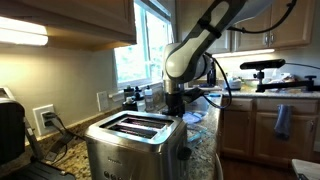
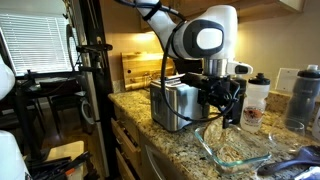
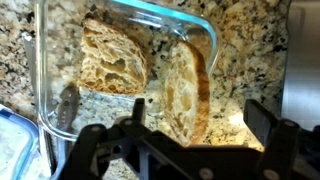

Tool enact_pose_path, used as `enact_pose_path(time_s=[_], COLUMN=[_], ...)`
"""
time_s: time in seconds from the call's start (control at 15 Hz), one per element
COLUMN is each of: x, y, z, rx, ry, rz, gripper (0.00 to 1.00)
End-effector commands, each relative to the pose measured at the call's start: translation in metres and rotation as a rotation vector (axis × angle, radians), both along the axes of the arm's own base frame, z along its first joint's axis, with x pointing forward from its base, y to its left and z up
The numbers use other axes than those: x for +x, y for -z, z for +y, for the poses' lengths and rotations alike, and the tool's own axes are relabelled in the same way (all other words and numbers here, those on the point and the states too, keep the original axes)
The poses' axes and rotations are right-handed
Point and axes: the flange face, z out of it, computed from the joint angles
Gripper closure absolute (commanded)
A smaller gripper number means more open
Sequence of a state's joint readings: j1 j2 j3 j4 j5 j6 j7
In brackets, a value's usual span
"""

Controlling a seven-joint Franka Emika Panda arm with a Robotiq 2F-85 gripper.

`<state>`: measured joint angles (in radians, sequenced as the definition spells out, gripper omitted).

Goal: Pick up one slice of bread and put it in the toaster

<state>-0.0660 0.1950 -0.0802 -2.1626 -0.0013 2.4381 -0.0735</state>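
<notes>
— Where's the bread?

— In the glass dish [image 3: 170,12] on the granite counter [image 3: 255,45]; there are two pieces in it. The flat slice [image 3: 113,60] lies face up toward one end, mottled golden brown. The tilted slice [image 3: 187,90] stands on its edge just beside it, with the darker crust running down one side.

— And the hand? Has it got hold of anything?

— No; the gripper [image 3: 176,125] hangs over the dish with its jaws spread wide. In the wrist view one finger shows to each side of the tilted slice; both are well clear of it, so it grips nothing.

— Where's the toaster in all this?

— The toaster [image 1: 135,140] sits on the same counter, a big brushed-steel box; its two long dark slots face up in an exterior view. In an exterior view [image 2: 172,108] it stands just behind the dish [image 2: 240,155]; the gripper [image 2: 222,108] is down by its near side, above the glass.

— How close is the hand to the bread?

— Hard to judge; the wrist view looks straight down on the slices, and in one exterior view the bread is hidden, though the other shows it in the dish just under the gripper.

— Anything else about?

— A blue-edged lid [image 3: 12,150] shows at the corner of the wrist view, beside the dish; a bottle [image 2: 257,95] stands further along the counter; a black appliance [image 1: 8,130] sits near the wall outlet [image 1: 45,118]; a bright window [image 1: 150,40] lies behind the arm [image 1: 190,55].
</notes>
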Motion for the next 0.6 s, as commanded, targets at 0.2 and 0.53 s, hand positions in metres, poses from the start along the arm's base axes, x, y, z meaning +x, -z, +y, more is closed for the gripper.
enact_pose_path(time_s=[0.2, 0.53], x=[0.0026, 0.0049], y=[-0.0062, -0.0074], z=[-0.0085, -0.0079], rx=[-0.031, -0.035], ry=[0.013, 0.010], rz=[-0.020, -0.023], gripper=[0.00, 0.03])
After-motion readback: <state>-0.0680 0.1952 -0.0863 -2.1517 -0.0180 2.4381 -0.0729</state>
